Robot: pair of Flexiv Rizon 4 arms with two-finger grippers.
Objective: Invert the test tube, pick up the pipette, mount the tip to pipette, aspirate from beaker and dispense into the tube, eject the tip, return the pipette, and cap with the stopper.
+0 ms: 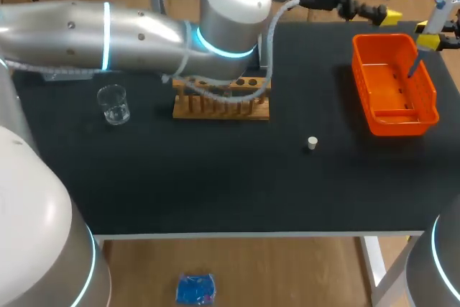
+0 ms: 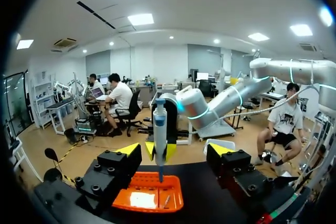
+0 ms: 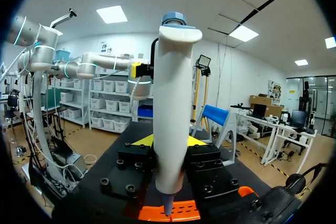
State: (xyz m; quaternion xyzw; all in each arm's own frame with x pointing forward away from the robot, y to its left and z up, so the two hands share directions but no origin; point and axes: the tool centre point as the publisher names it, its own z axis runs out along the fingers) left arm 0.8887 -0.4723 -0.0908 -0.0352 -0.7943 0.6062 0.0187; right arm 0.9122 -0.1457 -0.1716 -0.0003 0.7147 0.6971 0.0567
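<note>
My right gripper (image 3: 169,141) is shut on the white pipette (image 3: 170,103) with a blue cap, held upright at the table's far right (image 1: 438,12). The pipette's lower end hangs over the orange tray (image 1: 394,84). My left gripper (image 1: 388,2) is at the back, left of the pipette, open with nothing between its yellow tips (image 2: 128,148). In the left wrist view the pipette (image 2: 160,129) stands ahead of those open fingers. The wooden rack (image 1: 221,102) is partly hidden under my left arm, and no tube shows in it. A glass beaker (image 1: 113,103) stands at the left. A small white stopper (image 1: 312,143) lies mid-table.
The orange tray (image 2: 152,192) sits near the table's right edge, and a small slim piece (image 2: 166,200) lies inside it. My left arm stretches across the back of the table above the rack. Black tabletop (image 1: 215,185) lies bare between the stopper and the front edge.
</note>
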